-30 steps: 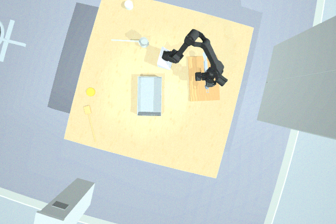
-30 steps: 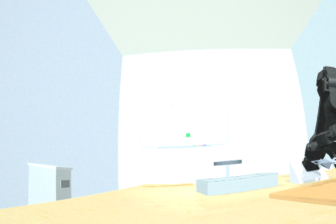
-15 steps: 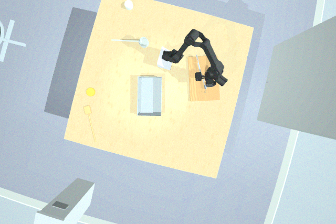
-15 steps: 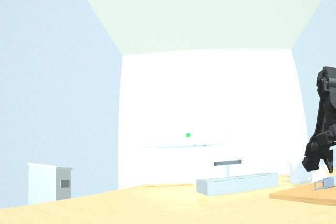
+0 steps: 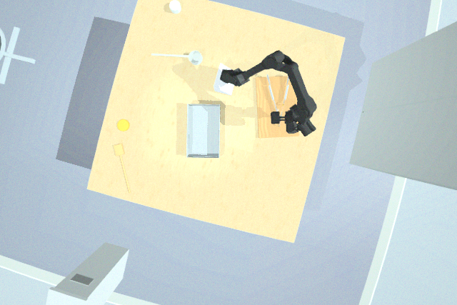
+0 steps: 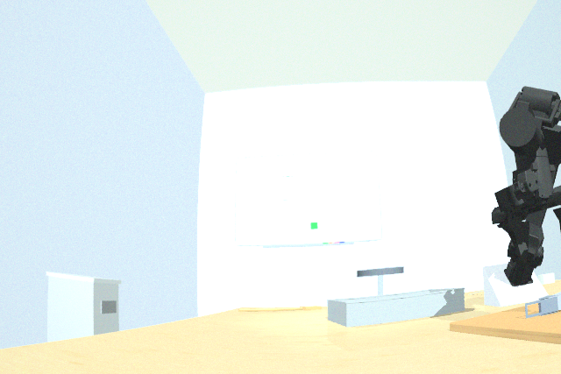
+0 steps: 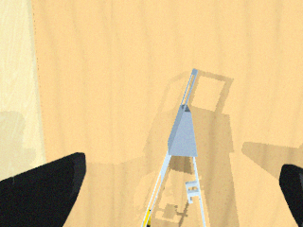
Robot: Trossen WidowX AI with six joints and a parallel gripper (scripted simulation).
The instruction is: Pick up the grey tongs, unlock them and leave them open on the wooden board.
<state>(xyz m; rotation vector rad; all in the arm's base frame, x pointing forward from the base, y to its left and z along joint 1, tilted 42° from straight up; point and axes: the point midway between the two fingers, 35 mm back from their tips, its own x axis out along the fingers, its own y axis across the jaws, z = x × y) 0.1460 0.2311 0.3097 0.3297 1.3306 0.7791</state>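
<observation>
The grey tongs [image 5: 272, 90] [image 6: 548, 305] [image 7: 183, 137] are on the wooden board [image 5: 263, 128] [image 6: 507, 327] [image 7: 95, 71], turned on edge. Their two arms stand apart in a V, widest at the far end in the top view. The hinge end with its pull loop points up in the wrist view. My gripper [image 5: 283, 118] [image 7: 182, 167] is wide open above the tongs; its fingers are on either side of them, apart from them, with nothing gripped. The roasting tin [image 5: 213, 128] [image 6: 385, 311] stands on the table left of the board in the top view, with nothing across it.
The arm's white base block [image 5: 218, 86] [image 6: 493, 292] stands behind the tin and board. A ladle [image 5: 195, 57] and a white round object [image 5: 175, 6] are at the upper left. A yellow disc [image 5: 123, 125] and a spatula [image 5: 118, 149] lie near the left edge.
</observation>
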